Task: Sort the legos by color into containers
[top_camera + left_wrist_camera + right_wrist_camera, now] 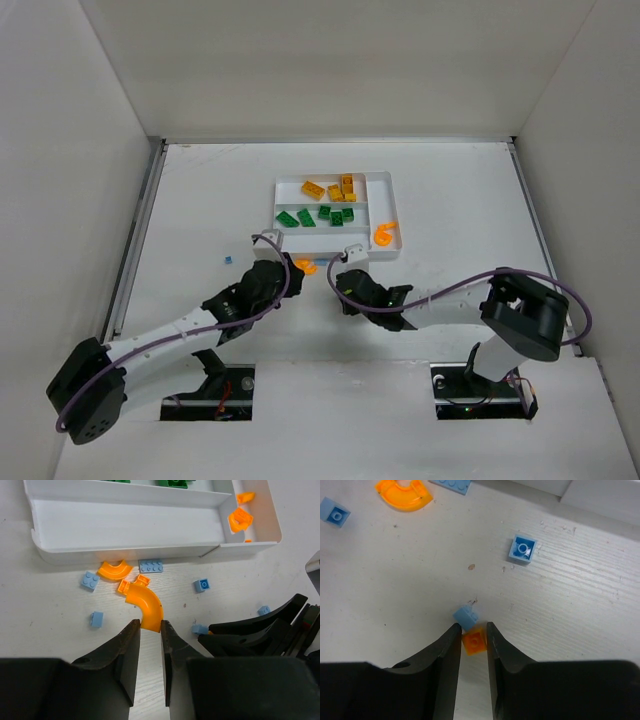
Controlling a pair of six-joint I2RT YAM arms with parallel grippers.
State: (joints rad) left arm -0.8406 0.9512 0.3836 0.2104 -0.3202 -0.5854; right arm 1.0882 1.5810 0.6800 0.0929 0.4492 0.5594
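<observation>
The orange curve (144, 602) is up in the air just in front of the tray (125, 527). The left gripper (150, 625) is pinching its near end, with the jaws pressing on it from both sides. An orange arc (114, 570) and a blue plate (151, 566) are sitting against the tray's near wall, and blue bricks (89, 580) are lying loose around them.

Only the right wrist view is showing a small orange brick (474, 641), which is sitting between the fingers of the right gripper (473, 626). A blue cube (465, 616) is touching the brick's far corner. The jaws are standing narrow, close on either side of the brick, but whether they are gripping it I cannot tell.

Only the top view is showing the whole tray. Yellow bricks (335, 188) are lying in the far slot, though some are looking nearer orange. Green bricks (318, 214) are lying in the next slot, and orange pieces (383, 235) are lying in the narrow slot at the right.

The left wrist view is cutting the green bricks off at its top edge and is showing none of the far slot. From above, the two grippers are sitting side by side near the tray's near wall and are covering most of the loose legos. There, only a bit of orange is showing beside the left gripper. A blue speck (228, 260) is lying well apart to the left, too small to make out.
</observation>
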